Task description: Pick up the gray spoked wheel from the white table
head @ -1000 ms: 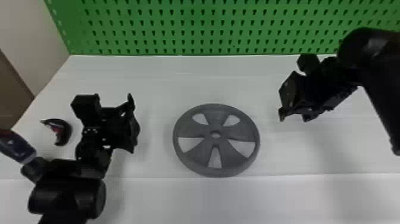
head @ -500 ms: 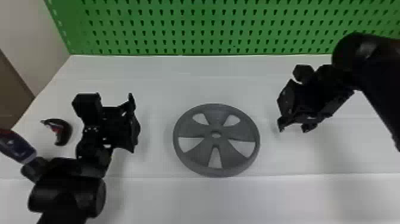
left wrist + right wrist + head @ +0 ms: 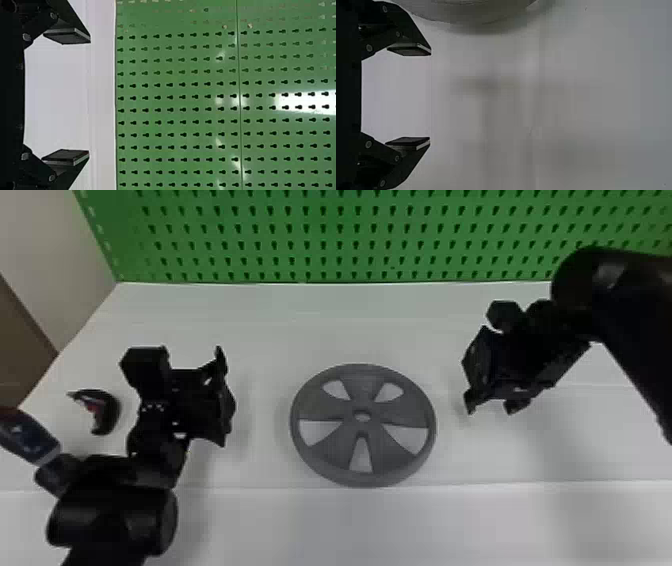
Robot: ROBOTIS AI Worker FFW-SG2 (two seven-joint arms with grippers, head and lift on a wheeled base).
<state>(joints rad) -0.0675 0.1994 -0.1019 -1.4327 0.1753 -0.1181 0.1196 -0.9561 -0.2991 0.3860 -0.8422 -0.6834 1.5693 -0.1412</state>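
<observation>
The wheel [image 3: 382,416] lies flat on the desk [image 3: 280,335], its openwork face up and the area around it bare enough to let a hand come at the rim from either side. From where I stand, the right hand [image 3: 430,96] looks the likelier picker: it hangs just off the wheel's right side, fingers spread and aimed down at the desk, with the rim outside their gap. I'd guess that wide gap is meant to straddle the rim, or a spoke through an opening — but the hand would first have to shift in toward the wheel, or it would close on nothing.

The left hand [image 3: 89,96] is spread too, over on the wheel's left and facing the green board [image 3: 350,235]. Pointed that way, it seems to be waiting — clear of the wheel, holding nothing.
</observation>
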